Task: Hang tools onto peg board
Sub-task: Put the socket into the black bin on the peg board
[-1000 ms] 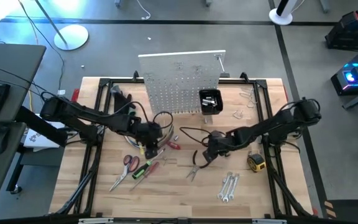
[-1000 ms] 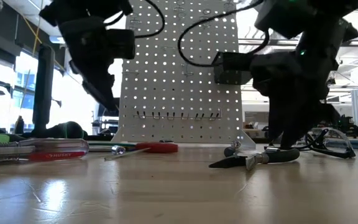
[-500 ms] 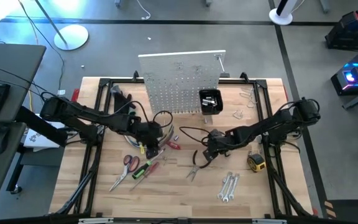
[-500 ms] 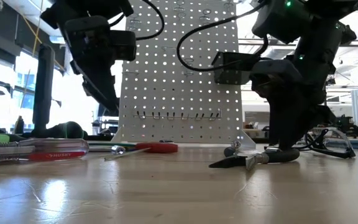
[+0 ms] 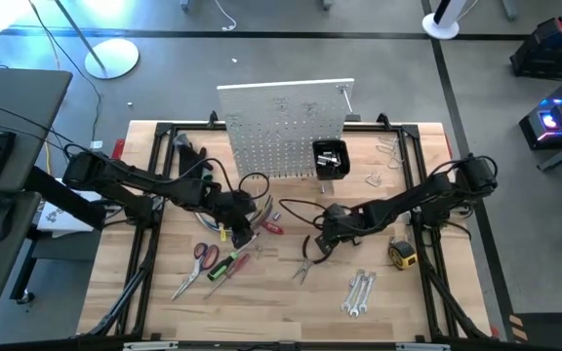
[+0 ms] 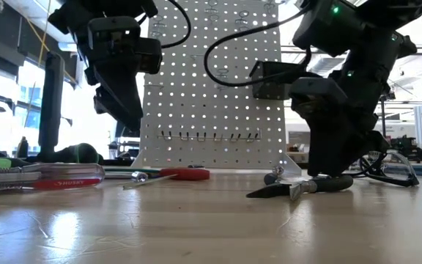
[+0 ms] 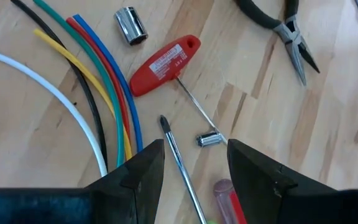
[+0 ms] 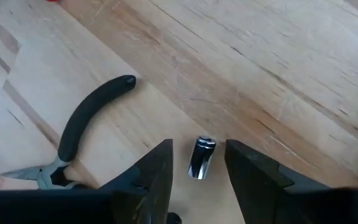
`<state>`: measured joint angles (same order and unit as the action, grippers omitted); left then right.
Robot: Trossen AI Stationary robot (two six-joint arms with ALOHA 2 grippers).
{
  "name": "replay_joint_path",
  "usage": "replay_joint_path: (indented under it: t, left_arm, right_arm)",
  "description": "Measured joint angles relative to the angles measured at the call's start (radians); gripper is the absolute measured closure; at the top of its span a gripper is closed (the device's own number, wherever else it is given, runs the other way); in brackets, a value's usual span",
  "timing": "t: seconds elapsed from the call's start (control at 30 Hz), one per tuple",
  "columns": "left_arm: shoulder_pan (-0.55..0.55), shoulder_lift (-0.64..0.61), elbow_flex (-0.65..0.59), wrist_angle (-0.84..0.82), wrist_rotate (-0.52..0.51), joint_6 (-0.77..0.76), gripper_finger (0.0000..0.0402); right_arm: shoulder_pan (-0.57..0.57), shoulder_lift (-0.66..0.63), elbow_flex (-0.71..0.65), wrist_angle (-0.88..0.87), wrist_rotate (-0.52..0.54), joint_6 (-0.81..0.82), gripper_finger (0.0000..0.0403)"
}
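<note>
Left gripper (image 7: 191,165) is held over a screwdriver shaft (image 7: 179,155), fingers apart, nothing gripped. Right gripper (image 8: 197,165) is held open above a small metal socket (image 8: 201,157), black-handled pliers (image 5: 308,261) at its 9 o'clock. Peg board (image 5: 286,127) is seen upright at the table's 12 o'clock.

My two arms are matte black, boxy at the joints, with black cables looping off both wrists. My right arm (image 6: 357,81) shows a small green light near twelve o'clock. My left gripper's fingers (image 7: 143,174) are dark, blunt wedges.
</note>
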<state>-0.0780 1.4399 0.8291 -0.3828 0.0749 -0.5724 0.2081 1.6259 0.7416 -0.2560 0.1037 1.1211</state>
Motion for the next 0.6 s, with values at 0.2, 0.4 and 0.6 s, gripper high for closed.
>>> replay_joint_path:
  t: [0.2, 0.4, 0.6]
  left_arm:
    - [0.0, 0.0, 0.0, -0.001, 0.0, 0.0, 0.0234]
    - [0.0, 0.0, 0.0, -0.002, 0.0, 0.0, 0.0234]
    - [0.0, 0.0, 0.0, -0.013, 0.0, 0.0, 0.0234]
  right_arm:
    - [0.008, 0.026, 0.001, -0.007, -0.009, 0.003, 0.027]
    - [0.009, 0.042, 0.002, -0.051, -0.006, 0.036, 0.0361]
    - [0.01, 0.012, -0.002, -0.045, -0.011, 0.047, 0.038]
